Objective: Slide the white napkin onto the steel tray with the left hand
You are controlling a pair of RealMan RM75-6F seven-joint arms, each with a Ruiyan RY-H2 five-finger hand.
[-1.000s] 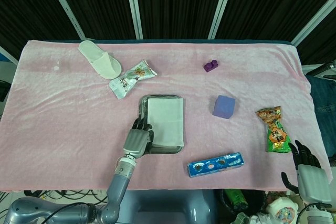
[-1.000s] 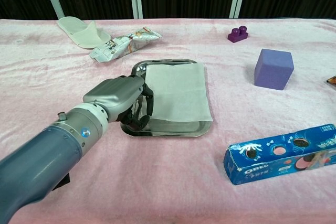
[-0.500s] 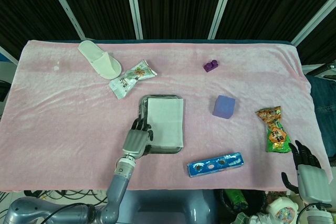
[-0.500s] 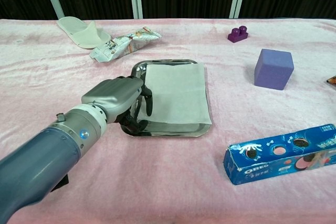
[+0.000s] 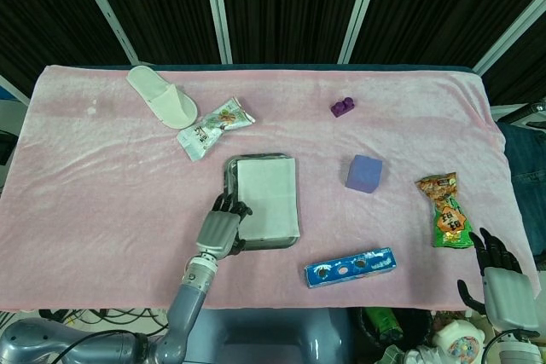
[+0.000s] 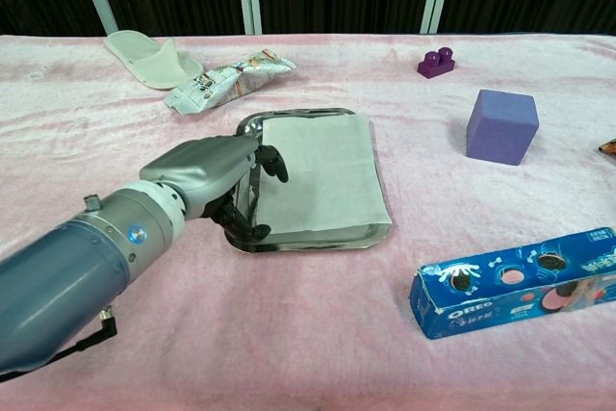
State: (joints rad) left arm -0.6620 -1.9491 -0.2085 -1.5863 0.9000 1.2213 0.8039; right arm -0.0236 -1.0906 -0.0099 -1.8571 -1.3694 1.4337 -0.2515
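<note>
— Left hand (image 6: pixel 207 172) sits at the near-left corner of the steel tray (image 6: pixel 252 125), fingers curled loosely down, dark fingertips (image 6: pixel 277 163) at the left edge of the white napkin (image 6: pixel 318 175). I can't tell whether they press on it or only hover; it grips nothing that I can see.

— And the napkin itself?

— It lies flat on the tray, covering most of it. Its right edge runs along the tray's right rim, maybe slightly over it; the head view shows it inside the rim on the other sides.

— So the slide looks done?

— I judge it essentially finished. What's left is lifting the left hand clear. The right hand (image 5: pixel 503 283) rests off the bench's right corner, fingers spread, holding nothing.
</note>
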